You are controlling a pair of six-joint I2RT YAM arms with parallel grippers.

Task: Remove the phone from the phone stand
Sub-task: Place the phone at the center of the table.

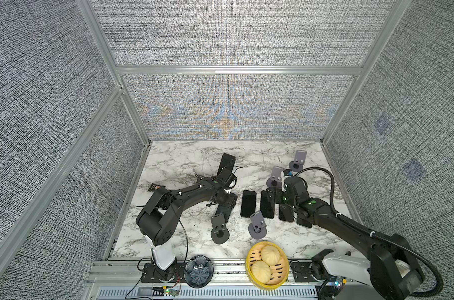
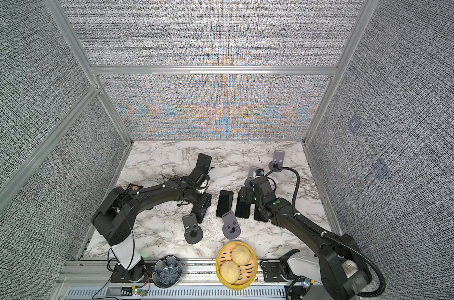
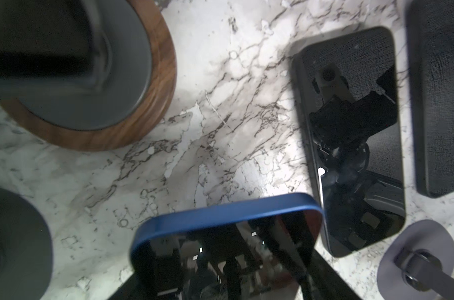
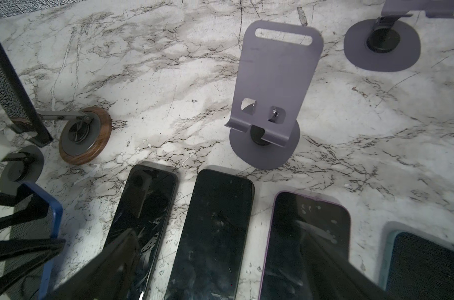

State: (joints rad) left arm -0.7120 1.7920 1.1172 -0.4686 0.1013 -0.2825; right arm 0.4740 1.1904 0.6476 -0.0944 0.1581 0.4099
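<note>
**Progress:** four flat phones [image 1: 248,204] lie in a row on the marble table [image 1: 181,161]. A fifth, the blue phone [image 3: 225,228], is clear of any stand. The left gripper [image 1: 228,204] is closed on it, low beside that row.

**Remaining, by judgement:** one mounted phone [image 1: 226,162] on the wood-based stand [image 4: 85,135].

**Right gripper** [image 4: 218,241]: spread wide, empty, over the row.

**Count:**
- Phones: six.
- Stands: five, namely three purple stands [image 1: 257,224], one dark grey stand [image 1: 219,228] and one wood-based.
- One steamer [image 1: 248,257] holding two buns [image 1: 270,254].
- One dark bowl [image 1: 198,271].
</note>
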